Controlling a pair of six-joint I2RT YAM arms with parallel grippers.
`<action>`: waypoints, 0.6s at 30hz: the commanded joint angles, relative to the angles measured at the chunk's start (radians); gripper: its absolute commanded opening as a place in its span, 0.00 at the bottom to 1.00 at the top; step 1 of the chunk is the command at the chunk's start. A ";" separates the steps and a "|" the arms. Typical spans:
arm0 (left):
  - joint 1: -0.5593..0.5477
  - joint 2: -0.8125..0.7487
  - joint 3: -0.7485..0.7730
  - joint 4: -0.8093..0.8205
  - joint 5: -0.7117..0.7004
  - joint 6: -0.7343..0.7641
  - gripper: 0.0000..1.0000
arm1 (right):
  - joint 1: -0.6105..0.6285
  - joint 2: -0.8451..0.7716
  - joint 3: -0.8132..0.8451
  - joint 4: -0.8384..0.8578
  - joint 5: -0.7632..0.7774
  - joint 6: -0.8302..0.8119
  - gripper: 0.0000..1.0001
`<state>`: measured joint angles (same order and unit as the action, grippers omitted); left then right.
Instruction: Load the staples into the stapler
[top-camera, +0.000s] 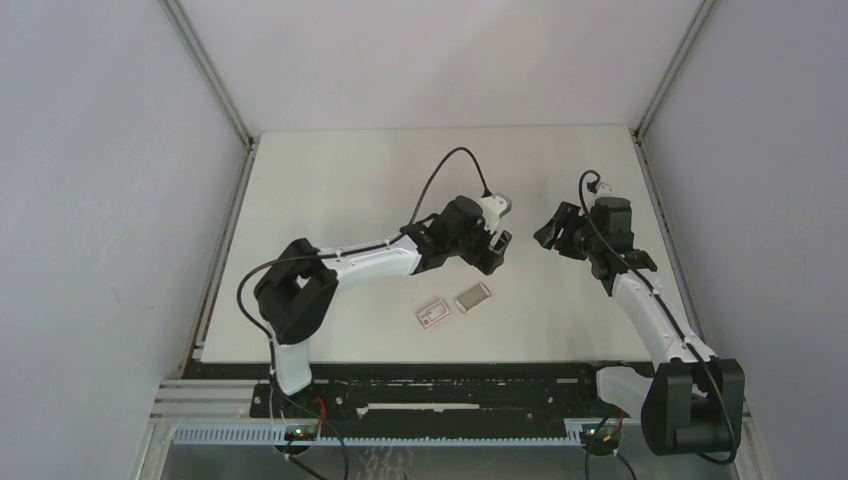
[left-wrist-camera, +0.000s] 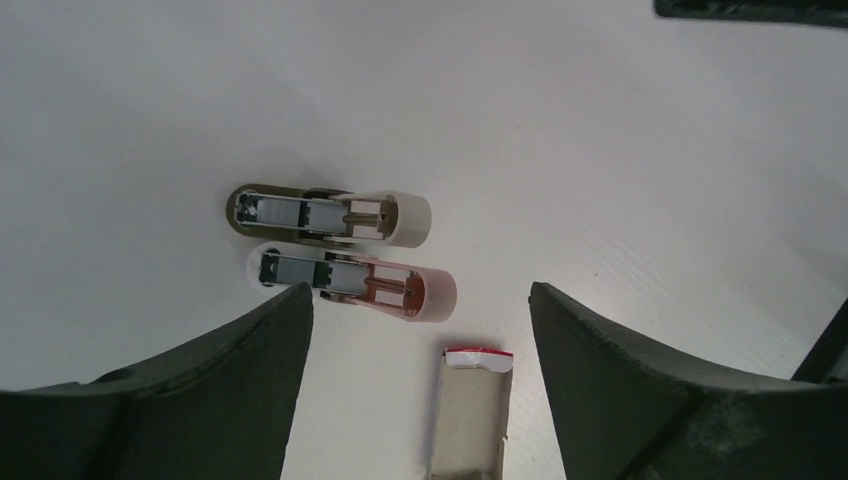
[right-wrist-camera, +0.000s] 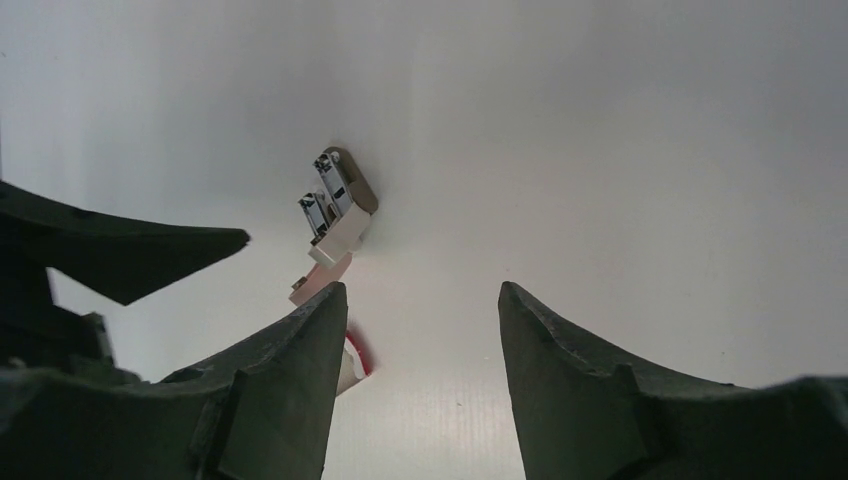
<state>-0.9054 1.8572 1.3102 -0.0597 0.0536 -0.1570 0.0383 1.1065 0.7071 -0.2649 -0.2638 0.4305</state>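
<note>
Dark fingers of the left gripper (left-wrist-camera: 420, 292) stand wide apart, holding nothing. Between them, close in, lie the silvery-grey staples (left-wrist-camera: 472, 425) in a flat grey rectangular tray (top-camera: 473, 297). Just beyond rests the small pink-and-white stapler (left-wrist-camera: 345, 275), hinged open on the white table (left-wrist-camera: 620, 160). The right gripper (right-wrist-camera: 422, 292) hangs part-open and empty, near the stapler. A small white red-labelled box (top-camera: 433, 314) lies beside the tray.

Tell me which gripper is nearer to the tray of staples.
Left. The left gripper hangs just beyond the tray of staples; the right gripper sits farther off, beyond it and to its right.
</note>
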 joint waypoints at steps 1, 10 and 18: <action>-0.012 0.046 0.076 -0.007 -0.032 0.045 0.75 | -0.008 -0.022 -0.014 0.066 -0.029 0.025 0.56; -0.018 0.097 0.107 -0.043 -0.073 0.062 0.58 | -0.012 -0.019 -0.024 0.077 -0.034 0.027 0.55; -0.021 0.110 0.115 -0.051 -0.086 0.071 0.45 | -0.013 -0.011 -0.032 0.088 -0.043 0.028 0.54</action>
<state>-0.9215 1.9621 1.3655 -0.1177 -0.0025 -0.1120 0.0322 1.1057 0.6792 -0.2279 -0.2962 0.4385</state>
